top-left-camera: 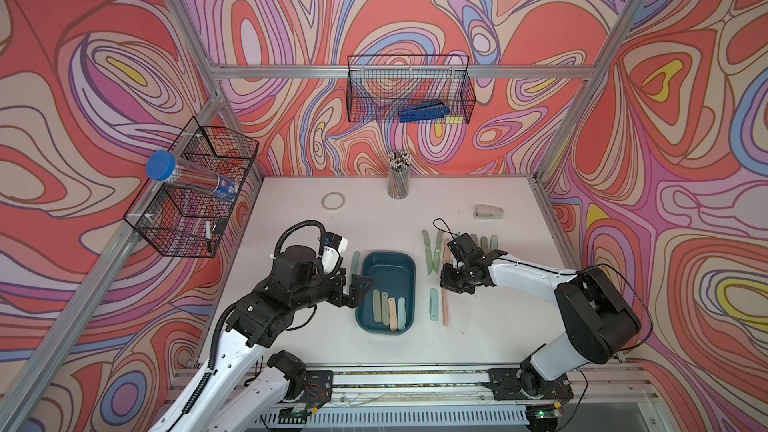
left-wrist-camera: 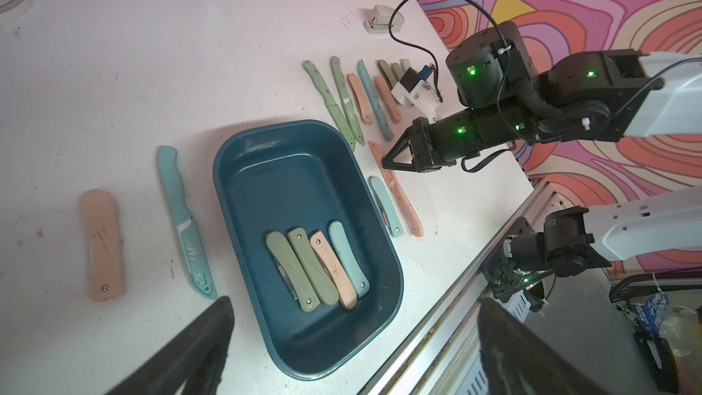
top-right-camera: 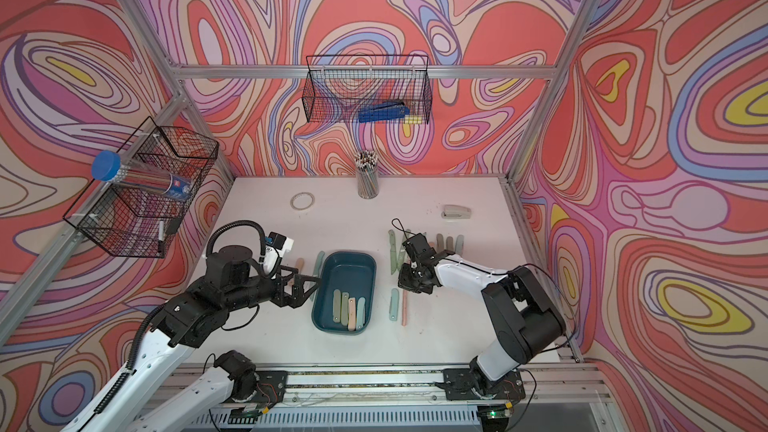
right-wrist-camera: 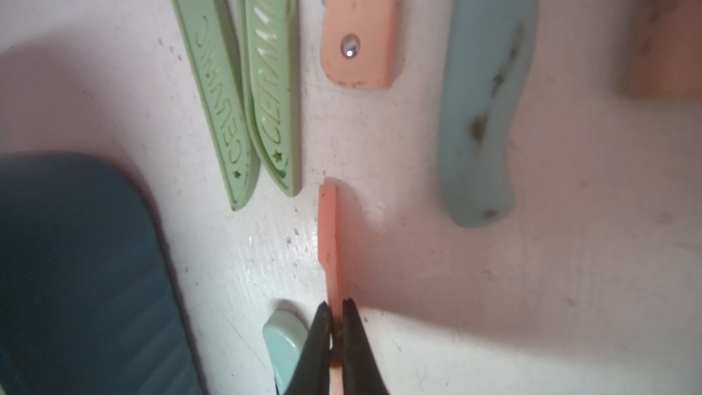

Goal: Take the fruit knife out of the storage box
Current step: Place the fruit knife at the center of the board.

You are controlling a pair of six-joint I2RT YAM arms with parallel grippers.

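The dark teal storage box [top-left-camera: 388, 261] [top-right-camera: 347, 268] [left-wrist-camera: 288, 184] sits mid-table. It holds several folded fruit knives [top-left-camera: 388, 309] [left-wrist-camera: 315, 264] side by side: two green, one pink, one light blue. Just right of the box, my right gripper [top-left-camera: 446, 286] [right-wrist-camera: 336, 307] is shut on the thin edge of a pink knife [top-left-camera: 445, 309] [left-wrist-camera: 399, 191] [right-wrist-camera: 328, 241]. That knife is turned on edge at table level. My left gripper [top-left-camera: 359, 288] [left-wrist-camera: 353, 300] hovers over the box's left rim, open, with nothing between its fingers.
A row of green, pink and blue knives [top-left-camera: 432, 251] lies right of the box, and a light blue folded one [top-left-camera: 433, 303] lies beside the held knife. A blue knife [left-wrist-camera: 182, 218] and a pink one [left-wrist-camera: 102, 245] lie left of the box. Pencil cup [top-left-camera: 399, 180], tape ring [top-left-camera: 333, 201], stapler [top-left-camera: 489, 213], wire baskets [top-left-camera: 195, 193].
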